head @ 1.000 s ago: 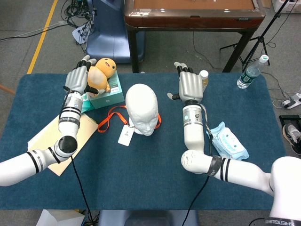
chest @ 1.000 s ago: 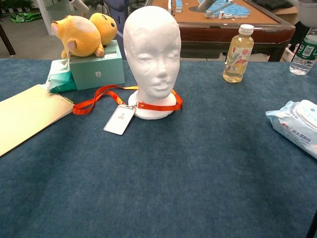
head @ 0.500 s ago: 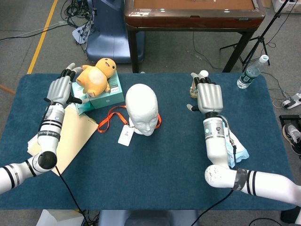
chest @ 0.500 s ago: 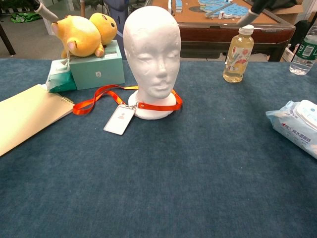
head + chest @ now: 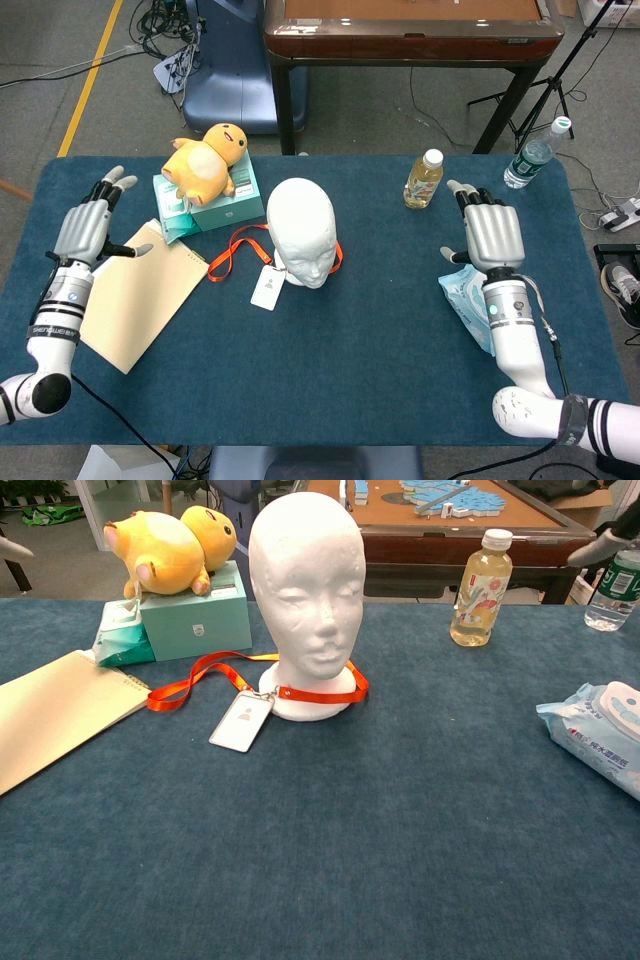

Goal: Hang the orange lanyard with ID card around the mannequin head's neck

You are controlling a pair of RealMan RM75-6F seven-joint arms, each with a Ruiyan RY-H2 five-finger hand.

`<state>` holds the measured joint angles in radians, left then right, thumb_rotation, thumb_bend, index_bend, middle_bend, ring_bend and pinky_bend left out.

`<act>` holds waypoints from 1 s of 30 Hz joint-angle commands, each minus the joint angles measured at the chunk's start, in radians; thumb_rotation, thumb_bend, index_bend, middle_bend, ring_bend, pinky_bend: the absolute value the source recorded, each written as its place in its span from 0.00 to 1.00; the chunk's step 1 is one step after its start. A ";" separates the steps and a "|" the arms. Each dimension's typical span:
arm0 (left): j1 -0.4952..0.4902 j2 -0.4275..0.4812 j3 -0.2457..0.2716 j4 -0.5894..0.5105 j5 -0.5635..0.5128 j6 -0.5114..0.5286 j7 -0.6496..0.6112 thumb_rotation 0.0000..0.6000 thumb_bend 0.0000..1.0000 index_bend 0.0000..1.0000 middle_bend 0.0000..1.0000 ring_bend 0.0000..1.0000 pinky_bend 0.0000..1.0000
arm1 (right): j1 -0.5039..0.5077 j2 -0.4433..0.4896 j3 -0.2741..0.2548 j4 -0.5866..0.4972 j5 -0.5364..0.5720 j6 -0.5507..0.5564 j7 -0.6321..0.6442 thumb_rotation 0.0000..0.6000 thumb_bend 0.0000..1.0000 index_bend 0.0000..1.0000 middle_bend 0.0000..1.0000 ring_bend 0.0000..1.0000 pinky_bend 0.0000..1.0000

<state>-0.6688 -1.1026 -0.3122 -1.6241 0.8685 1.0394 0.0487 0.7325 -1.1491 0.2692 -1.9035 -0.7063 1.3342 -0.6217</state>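
The blue table point(image 5: 300, 370) carries everything. A yellow notebook point(image 5: 140, 295) lies at its left side. The white mannequin head point(image 5: 303, 232) stands upright in the middle. A green box point(image 5: 222, 205) sits just behind it to the left, with a yellow plush toy point(image 5: 205, 162) on top. A wipes pack point(image 5: 600, 730) lies at the right side. The left hand point(image 5: 88, 228) hovers over the left edge, fingers spread, holding nothing. The right hand point(image 5: 490, 232) is over the wipes pack, also spread and empty. A juice bottle point(image 5: 423, 179) stands near the back. The orange lanyard point(image 5: 200, 675) goes around the base of the mannequin neck and trails to the left on the table. The ID card point(image 5: 241, 721) lies flat just to the left of the base.
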 commanded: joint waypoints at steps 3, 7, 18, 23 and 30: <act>0.114 0.026 0.076 -0.013 0.151 0.059 -0.122 1.00 0.01 0.05 0.01 0.00 0.14 | -0.099 0.048 -0.075 0.003 -0.114 0.022 0.088 1.00 0.10 0.13 0.22 0.20 0.35; 0.178 0.025 0.120 0.006 0.240 0.100 -0.195 1.00 0.01 0.06 0.01 0.00 0.14 | -0.165 0.055 -0.123 0.038 -0.181 0.048 0.137 1.00 0.10 0.13 0.22 0.20 0.35; 0.350 0.022 0.203 0.032 0.367 0.272 -0.268 1.00 0.01 0.08 0.02 0.00 0.14 | -0.331 0.060 -0.210 0.126 -0.364 0.112 0.301 1.00 0.10 0.13 0.24 0.20 0.34; 0.413 0.025 0.240 0.014 0.401 0.326 -0.255 1.00 0.01 0.08 0.02 0.00 0.14 | -0.390 0.067 -0.227 0.118 -0.396 0.140 0.334 1.00 0.10 0.13 0.25 0.20 0.34; 0.504 0.035 0.279 -0.034 0.431 0.408 -0.234 1.00 0.01 0.09 0.02 0.00 0.14 | -0.455 0.080 -0.230 0.095 -0.433 0.175 0.364 1.00 0.10 0.16 0.26 0.20 0.34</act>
<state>-0.1802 -1.0698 -0.0424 -1.6470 1.2900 1.4305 -0.1923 0.2846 -1.0720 0.0403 -1.8060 -1.1330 1.5057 -0.2642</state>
